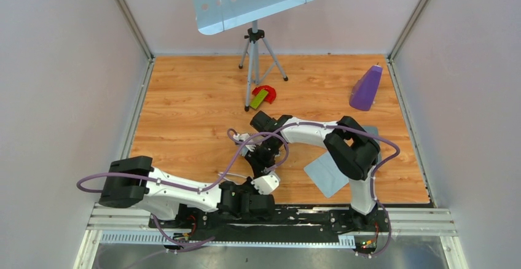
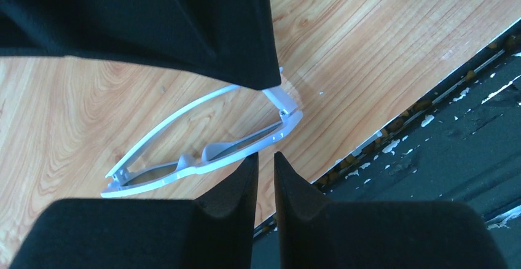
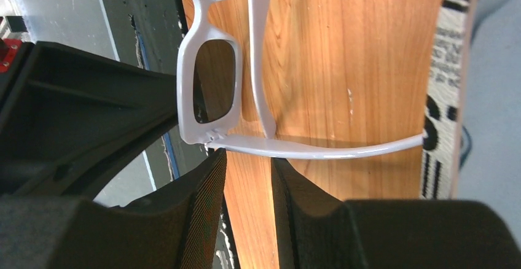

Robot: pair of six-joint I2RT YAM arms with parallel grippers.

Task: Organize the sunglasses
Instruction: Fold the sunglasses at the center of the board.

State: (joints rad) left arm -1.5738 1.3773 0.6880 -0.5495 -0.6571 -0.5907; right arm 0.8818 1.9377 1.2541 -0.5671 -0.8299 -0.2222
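The sunglasses (image 2: 203,158) are pale and thin-framed and lie on the wooden table near its front edge. In the right wrist view the sunglasses (image 3: 209,66) show one arm folded and the other stretched out to the right. My left gripper (image 2: 265,157) is slightly open and empty, with its left fingertip (image 2: 250,164) at the front frame. My right gripper (image 3: 249,158) is narrowly open, and its fingertips (image 3: 282,166) touch the stretched-out arm, which crosses in front of them. In the top view both grippers, left (image 1: 261,180) and right (image 1: 264,155), meet over the glasses and partly hide them.
A light blue-grey cloth (image 1: 335,174) lies to the right of the grippers. A purple cone-shaped object (image 1: 367,88) stands at the back right. A red and green piece (image 1: 263,95) and a tripod stand (image 1: 255,42) are at the back. The table's front rail (image 2: 442,140) is close by.
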